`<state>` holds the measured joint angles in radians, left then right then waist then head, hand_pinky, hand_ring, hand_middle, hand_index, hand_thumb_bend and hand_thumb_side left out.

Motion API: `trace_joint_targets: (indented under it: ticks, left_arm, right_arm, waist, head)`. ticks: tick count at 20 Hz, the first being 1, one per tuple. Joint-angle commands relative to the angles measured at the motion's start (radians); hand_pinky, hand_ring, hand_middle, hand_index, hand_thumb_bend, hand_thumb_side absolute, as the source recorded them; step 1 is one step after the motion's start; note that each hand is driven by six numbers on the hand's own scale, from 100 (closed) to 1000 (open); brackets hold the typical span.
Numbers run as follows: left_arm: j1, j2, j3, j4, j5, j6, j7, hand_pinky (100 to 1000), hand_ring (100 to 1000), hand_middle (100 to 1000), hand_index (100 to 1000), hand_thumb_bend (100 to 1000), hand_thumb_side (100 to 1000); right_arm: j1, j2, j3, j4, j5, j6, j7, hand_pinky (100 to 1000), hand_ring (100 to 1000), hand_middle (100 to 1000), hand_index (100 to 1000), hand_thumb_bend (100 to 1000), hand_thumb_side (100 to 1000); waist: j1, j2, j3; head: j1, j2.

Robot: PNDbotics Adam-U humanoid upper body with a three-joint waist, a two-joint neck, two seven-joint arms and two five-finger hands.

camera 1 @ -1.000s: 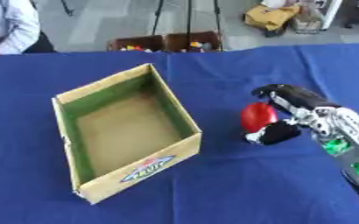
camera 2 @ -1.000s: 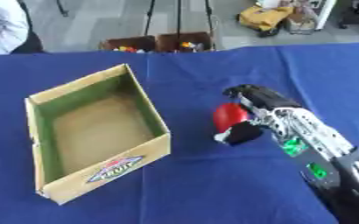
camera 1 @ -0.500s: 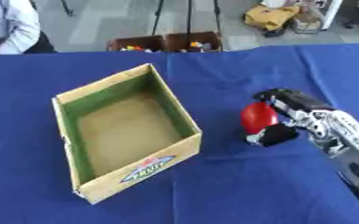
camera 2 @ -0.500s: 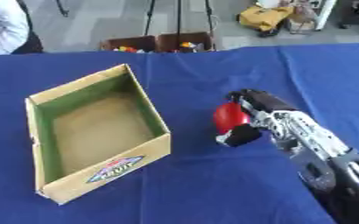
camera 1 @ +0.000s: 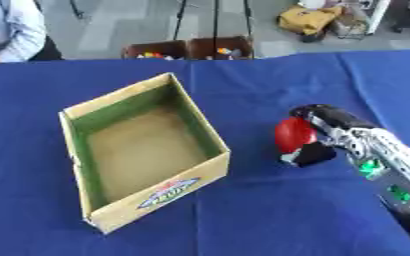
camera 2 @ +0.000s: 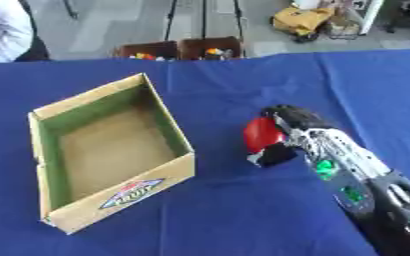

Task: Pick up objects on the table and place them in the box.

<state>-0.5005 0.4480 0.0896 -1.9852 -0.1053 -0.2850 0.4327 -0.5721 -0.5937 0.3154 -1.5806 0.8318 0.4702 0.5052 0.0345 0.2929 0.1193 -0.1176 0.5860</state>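
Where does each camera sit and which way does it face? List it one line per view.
Left eye view: in the robot's head, looking down at the blue table; the right hand shows, fingers curled round the red object.
Right eye view: beside it in the head, same downward look, scene shifted left; more of the right arm shows.
Shared: the open box, red object, right hand.

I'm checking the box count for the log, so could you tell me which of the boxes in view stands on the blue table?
The open cardboard box with green inner walls stands on the table; the two small brown boxes sit on the floor beyond its far edge.
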Motion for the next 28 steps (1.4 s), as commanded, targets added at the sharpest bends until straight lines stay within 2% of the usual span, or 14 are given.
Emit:
trace_joint_targets:
  ticks: [1,2,6,7,12,18,28]
  left_arm:
    - [-0.011,0.015,0.002,-0.015,0.006,-0.001,0.000,662,881,851,910,100,1000]
    - [-0.011,0.015,0.002,-0.015,0.006,-0.001,0.001,663,881,851,910,100,1000]
    - [-0.012,0.015,0.002,-0.015,0.006,-0.001,0.004,664,882,851,909,100,1000]
    - [-0.011,0.015,0.002,-0.015,0.006,-0.001,0.004,665,885,851,909,100,1000]
    - [-0.010,0.014,0.003,-0.015,0.005,0.002,0.007,668,888,851,907,100,1000]
    - [-0.010,0.014,0.003,-0.015,0.004,0.002,0.009,673,891,852,905,100,1000]
    - [-0.009,0.014,0.004,-0.015,0.005,0.004,0.013,677,898,852,901,100,1000]
  right_arm:
    - [-0.017,-0.012,-0.004,0.000,-0.020,0.003,-0.003,646,702,833,952,532,378]
    - [-0.017,-0.011,-0.004,0.000,-0.028,0.004,-0.001,628,675,831,955,536,353]
    - [-0.017,-0.009,-0.005,-0.006,-0.068,0.017,0.004,630,670,831,958,526,322]
    - [-0.017,-0.009,-0.006,-0.007,-0.076,0.020,0.003,627,662,826,955,477,293]
    - [-0.020,-0.008,-0.006,-0.015,-0.127,0.036,-0.020,605,635,807,945,397,255]
    - [-0.025,-0.010,-0.011,-0.010,-0.154,0.036,-0.061,588,611,787,935,309,169]
    - [-0.033,-0.014,-0.021,-0.022,-0.225,0.036,-0.117,616,618,767,929,203,100]
  waist:
    - [-0.007,-0.004,0.002]
    - [-0.006,-0.004,0.001]
    - [-0.007,-0.004,0.000]
    - [-0.007,-0.004,0.000]
    - [-0.007,-0.003,-0.001]
    - [-0.006,-0.005,-0.003]
    - [-0.006,-0.005,-0.006]
  head:
    - [-0.002,-0.012]
    - [-0.002,-0.012]
    - [-0.002,-0.012]
    - [-0.001,-0.012]
    - [-0.001,-0.012]
    - [-0.002,-0.012]
    - [-0.002,-0.012]
